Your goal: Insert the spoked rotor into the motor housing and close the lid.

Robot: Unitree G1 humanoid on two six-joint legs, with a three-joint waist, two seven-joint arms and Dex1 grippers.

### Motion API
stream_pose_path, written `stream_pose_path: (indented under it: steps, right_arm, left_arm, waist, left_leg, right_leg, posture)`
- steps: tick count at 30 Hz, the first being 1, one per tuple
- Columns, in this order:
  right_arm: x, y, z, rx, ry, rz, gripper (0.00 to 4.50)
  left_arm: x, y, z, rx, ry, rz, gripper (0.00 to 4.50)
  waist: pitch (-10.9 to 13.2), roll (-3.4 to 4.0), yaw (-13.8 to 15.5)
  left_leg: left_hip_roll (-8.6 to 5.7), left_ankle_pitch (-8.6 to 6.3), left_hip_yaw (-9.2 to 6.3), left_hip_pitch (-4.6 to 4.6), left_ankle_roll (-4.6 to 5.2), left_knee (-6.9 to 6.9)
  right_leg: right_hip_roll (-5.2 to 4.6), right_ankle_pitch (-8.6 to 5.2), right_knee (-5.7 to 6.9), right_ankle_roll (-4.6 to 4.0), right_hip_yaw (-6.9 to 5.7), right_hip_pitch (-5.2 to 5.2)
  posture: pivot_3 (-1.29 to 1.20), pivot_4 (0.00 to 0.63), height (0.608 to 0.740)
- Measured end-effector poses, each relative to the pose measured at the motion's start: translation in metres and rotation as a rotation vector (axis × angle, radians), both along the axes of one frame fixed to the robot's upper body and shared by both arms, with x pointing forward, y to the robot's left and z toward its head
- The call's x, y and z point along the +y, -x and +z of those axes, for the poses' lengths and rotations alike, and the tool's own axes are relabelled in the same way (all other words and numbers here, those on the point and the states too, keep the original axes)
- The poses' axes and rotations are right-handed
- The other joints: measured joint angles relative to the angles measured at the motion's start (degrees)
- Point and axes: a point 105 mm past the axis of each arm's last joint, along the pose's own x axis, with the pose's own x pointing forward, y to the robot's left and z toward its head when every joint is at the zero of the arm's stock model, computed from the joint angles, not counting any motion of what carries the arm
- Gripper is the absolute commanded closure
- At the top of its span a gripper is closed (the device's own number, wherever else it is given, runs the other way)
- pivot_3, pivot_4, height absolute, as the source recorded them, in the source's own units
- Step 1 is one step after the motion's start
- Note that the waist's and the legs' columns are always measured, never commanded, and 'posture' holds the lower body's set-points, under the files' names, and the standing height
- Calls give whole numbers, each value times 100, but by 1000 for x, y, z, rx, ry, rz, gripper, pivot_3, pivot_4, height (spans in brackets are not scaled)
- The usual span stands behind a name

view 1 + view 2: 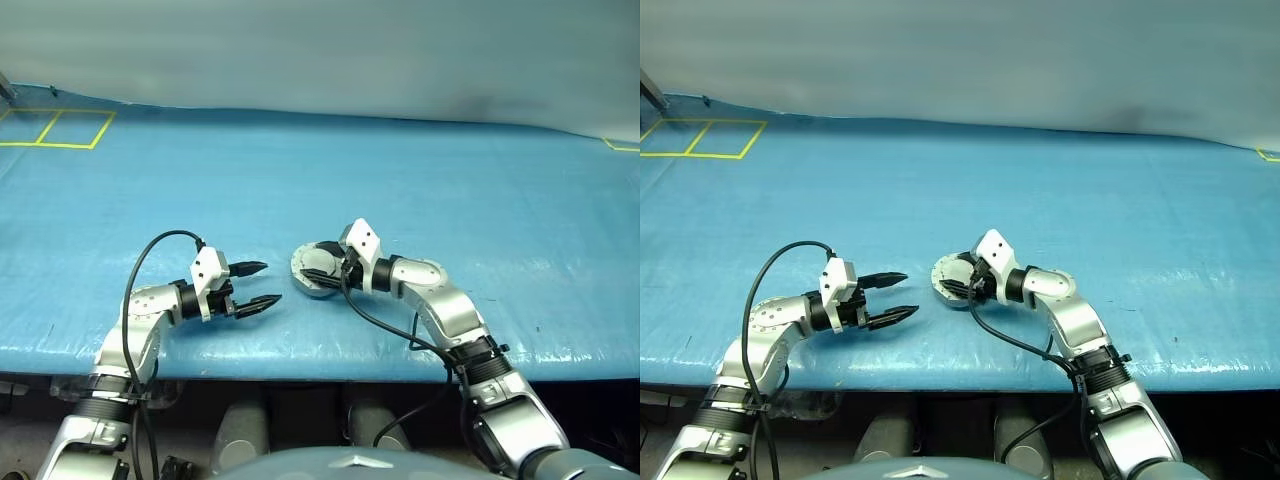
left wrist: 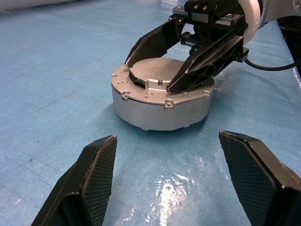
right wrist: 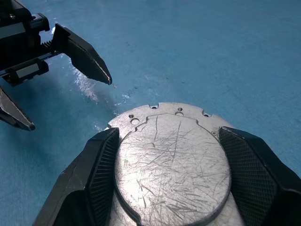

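The motor housing (image 2: 160, 106) sits as a round silver-grey puck on the blue table near its front edge. The lid (image 3: 171, 165) lies flat on top, its scratched plain grey face up. My right gripper (image 2: 150, 77) reaches over the puck from the right. It is closed on the raised disc, and its two black fingers (image 3: 99, 169) lie across the lid's top, one on each side of the raised disc. My left gripper (image 1: 268, 283) hovers just left of the housing, open, pointing at it, with nothing between its fingers. The spoked rotor is hidden.
The blue cover (image 1: 450, 180) stretches wide and flat behind and to both sides. Yellow tape squares (image 1: 60, 128) mark its far left corner. The table's front edge (image 1: 300, 365) runs just below both grippers.
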Motion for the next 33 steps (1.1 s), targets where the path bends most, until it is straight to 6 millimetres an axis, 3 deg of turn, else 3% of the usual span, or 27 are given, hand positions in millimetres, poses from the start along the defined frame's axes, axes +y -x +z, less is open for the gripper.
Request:
stream_pose_path:
  steps: [9,12,15,21,25,33]
  right_arm:
    - [1,0,-2,-44,52,15,1454]
    - [0,0,-3,-45,52,9,1454]
    - [0,1,-3,-47,51,7,1454]
    - [1,2,-2,-55,48,-2,1454]
    - [0,3,-2,-58,47,-8,1454]
    - [0,3,-1,-61,46,-15,1454]
  left_arm:
    - [-7,-11,7,-21,63,70,699]
    - [-12,-25,20,-57,95,113,1342]
    - [-14,-32,25,-66,99,117,2333]
    - [-27,-38,12,-26,69,97,4344]
    - [-28,-39,1,5,53,99,4344]
    - [-37,-36,2,8,67,55,4344]
  waist:
    - [-3,-3,5]
    - [-7,-5,6]
    - [-10,-3,3]
    - [-10,-3,2]
    - [-10,-3,7]
    - [-10,-3,7]
  left_leg:
    - [0,1,-1,3,0,4]
    - [-1,2,-2,4,0,5]
    - [-2,2,-1,3,0,3]
    - [-3,2,-1,3,0,3]
    - [-3,2,-2,-1,0,2]
    - [-3,2,-3,-2,0,2]
  right_leg:
    - [-1,1,1,1,-2,5]
    - [0,2,2,4,-2,8]
    - [0,3,-1,4,-1,8]
    - [1,3,-2,6,0,8]
    - [0,3,-4,6,-1,5]
    - [0,3,-5,6,-1,6]
  posture:
    - [0,150,740]
    - [0,150,740]
    - [0,150,740]
    - [0,150,740]
    - [0,150,740]
    - [0,150,740]
